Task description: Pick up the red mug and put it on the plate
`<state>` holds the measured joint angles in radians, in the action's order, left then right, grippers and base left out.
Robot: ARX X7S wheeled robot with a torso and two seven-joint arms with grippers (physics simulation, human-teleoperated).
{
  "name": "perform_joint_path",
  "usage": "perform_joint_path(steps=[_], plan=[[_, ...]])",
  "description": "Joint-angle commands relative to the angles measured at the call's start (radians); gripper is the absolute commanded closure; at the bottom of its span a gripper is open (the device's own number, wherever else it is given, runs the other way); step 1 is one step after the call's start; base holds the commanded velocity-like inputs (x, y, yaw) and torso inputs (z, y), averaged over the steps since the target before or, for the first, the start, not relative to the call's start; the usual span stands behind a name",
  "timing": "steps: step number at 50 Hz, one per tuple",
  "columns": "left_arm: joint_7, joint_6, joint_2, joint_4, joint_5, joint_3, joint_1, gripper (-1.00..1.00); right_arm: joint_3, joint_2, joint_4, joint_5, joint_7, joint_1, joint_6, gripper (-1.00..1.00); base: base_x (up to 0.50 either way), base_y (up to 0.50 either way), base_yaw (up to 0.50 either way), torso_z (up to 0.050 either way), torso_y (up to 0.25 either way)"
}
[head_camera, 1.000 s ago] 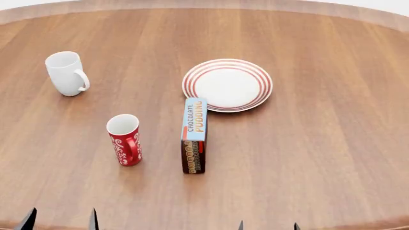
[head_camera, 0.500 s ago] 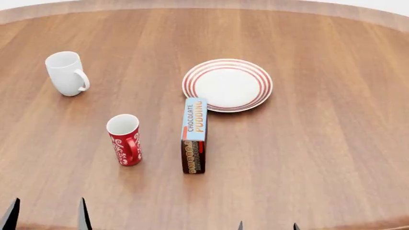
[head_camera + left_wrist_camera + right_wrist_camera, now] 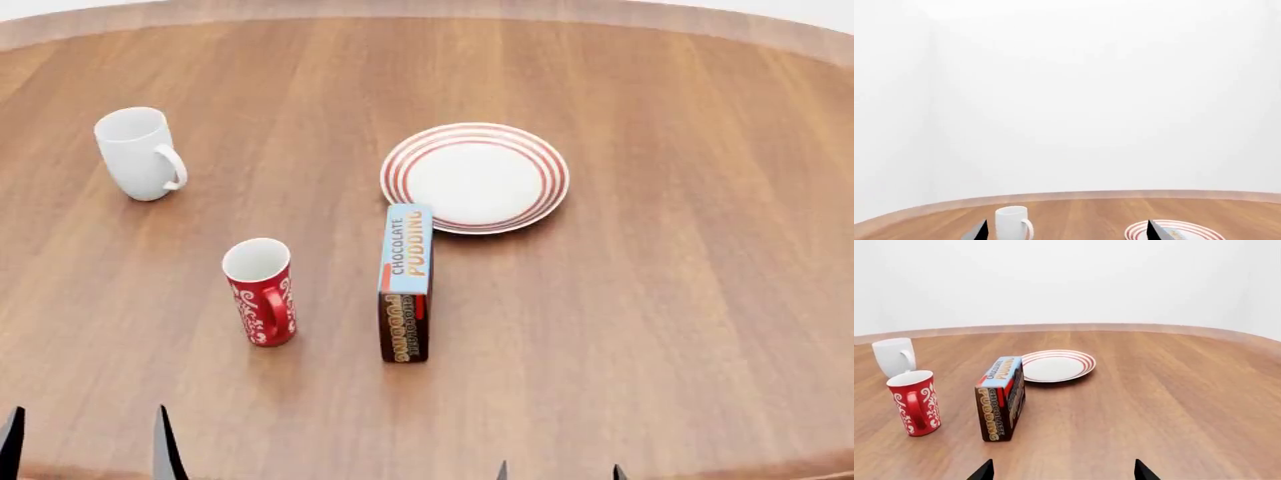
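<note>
The red mug [image 3: 260, 292] with its white swirl pattern stands upright on the table's near left, handle toward me; the right wrist view shows the red mug [image 3: 915, 402] too. The plate [image 3: 475, 177] with red rings lies further back at the centre, empty, and the plate [image 3: 1057, 365] appears behind the box in the right wrist view. My left gripper [image 3: 87, 445] is open at the bottom left edge, well short of the mug. My right gripper [image 3: 561, 470] is open at the bottom edge, only its tips showing. Both hold nothing.
A chocolate pudding box [image 3: 406, 280] stands on its short end between mug and plate. A plain white mug [image 3: 139, 152] stands at the far left, also seen as the white mug [image 3: 1013, 224] in the left wrist view. The round wooden table [image 3: 667, 300] spreads wide to the right.
The left gripper's tips have slid leftward along the bottom edge of the head view. The right gripper and all objects have stayed put.
</note>
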<state>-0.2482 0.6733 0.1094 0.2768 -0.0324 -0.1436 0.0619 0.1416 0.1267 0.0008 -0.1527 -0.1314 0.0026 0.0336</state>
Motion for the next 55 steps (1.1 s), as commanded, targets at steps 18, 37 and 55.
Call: perform_joint_path(steps=[18,37,55], plan=[[-0.026,0.022,0.021,0.010,0.008,-0.031,0.006,-1.00,0.030,0.022,0.002,-0.013,-0.016,0.006,-0.003,-1.00,0.00,0.08,0.00,0.000,0.000],[-0.038,0.025,0.032,0.012,0.019,-0.048,0.009,-1.00,0.043,0.033,-0.005,-0.023,-0.031,0.004,-0.004,-1.00,0.00,0.16,0.00,0.000,0.000],[-0.049,0.027,0.041,0.013,0.027,-0.062,0.011,-1.00,0.053,0.042,0.004,-0.033,-0.039,0.010,0.004,-1.00,0.00,0.16,0.00,0.000,0.000]])
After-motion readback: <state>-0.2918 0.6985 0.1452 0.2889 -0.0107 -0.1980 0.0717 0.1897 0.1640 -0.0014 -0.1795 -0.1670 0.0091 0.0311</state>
